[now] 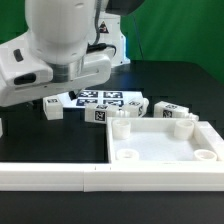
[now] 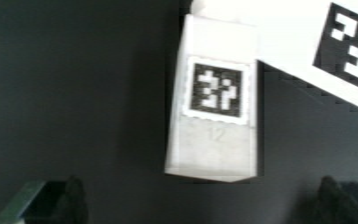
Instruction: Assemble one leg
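Wide open and empty, the fingers [image 2: 51, 198] hover over the leg [image 2: 217, 100] — it lies flat on the dark worktop [image 2: 78, 90], roughly centred between them, likely so they can drop and close across its narrow sides.

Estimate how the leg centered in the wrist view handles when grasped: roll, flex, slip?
The leg looks like a flat-sided rigid plastic block, so probably won't roll or flex. Smooth white faces may slip a little. Looks small, so likely light.
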Tool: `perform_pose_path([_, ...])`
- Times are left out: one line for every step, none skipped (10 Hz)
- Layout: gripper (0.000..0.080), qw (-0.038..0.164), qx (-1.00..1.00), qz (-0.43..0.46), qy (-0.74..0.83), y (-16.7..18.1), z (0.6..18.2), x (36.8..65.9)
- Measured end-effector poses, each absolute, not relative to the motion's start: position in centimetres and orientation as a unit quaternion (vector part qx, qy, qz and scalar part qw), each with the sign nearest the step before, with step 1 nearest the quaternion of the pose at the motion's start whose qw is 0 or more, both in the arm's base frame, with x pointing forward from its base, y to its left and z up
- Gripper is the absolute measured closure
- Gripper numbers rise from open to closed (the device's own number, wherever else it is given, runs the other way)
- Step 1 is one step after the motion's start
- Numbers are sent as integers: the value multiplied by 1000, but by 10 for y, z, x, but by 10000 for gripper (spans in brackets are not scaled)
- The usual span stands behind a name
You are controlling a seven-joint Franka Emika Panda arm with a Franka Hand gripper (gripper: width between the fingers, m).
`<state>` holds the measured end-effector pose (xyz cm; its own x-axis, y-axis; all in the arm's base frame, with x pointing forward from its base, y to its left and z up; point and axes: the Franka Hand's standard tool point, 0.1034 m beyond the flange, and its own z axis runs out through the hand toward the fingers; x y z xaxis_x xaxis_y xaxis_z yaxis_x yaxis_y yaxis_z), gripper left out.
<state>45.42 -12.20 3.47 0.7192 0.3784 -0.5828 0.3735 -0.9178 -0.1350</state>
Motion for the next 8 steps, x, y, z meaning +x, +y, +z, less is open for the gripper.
perform_pose_path([150,4,-927,315,-205,-120,35,454])
perform_pose_path([150,6,-926,315,-208,-119,34,454])
perform_pose_path([150,6,-925,316,-209,-119,34,454])
perform_pose_path([150,2,-921,341,-189,-123,27,442])
perform_pose_path([150,-7,-919,352,-179,-123,23,437])
perform_pose_path([150,-30,-920,359,-152,-115,20,432])
perform_pose_path([150,-28,-918,366,-153,-110,15,431])
perform_pose_path([150,-26,-918,365,-156,-109,15,432])
